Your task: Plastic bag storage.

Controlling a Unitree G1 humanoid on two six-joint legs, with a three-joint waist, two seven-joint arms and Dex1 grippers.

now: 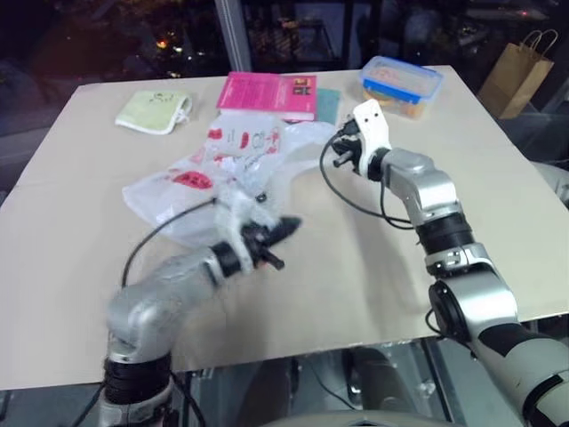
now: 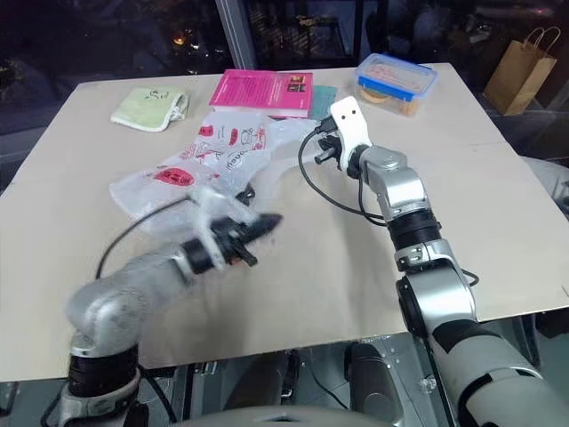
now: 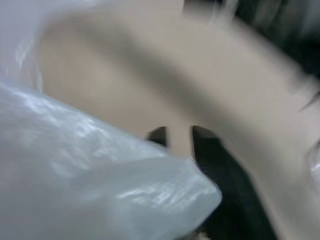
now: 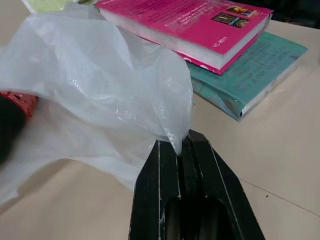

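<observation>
Nearest, the left gripper (image 1: 286,228) is partly open at the near edge of the plastic bag (image 1: 227,165) – whether it pinches film I cannot tell. Beyond, the right gripper (image 4: 185,142) clamps a bag corner before the pink book (image 4: 192,25). Opposed pulling could tear the film – or slip it.

Even overhead light on the table (image 1: 373,267), dark surroundings; left arm (image 1: 169,289) motion-blurred, left wrist view smeared.

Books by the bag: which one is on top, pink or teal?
The pink book is on top. It lies across the teal book, which sticks out beneath it on the table, just past the plastic bag pinched in the right end effector.
</observation>
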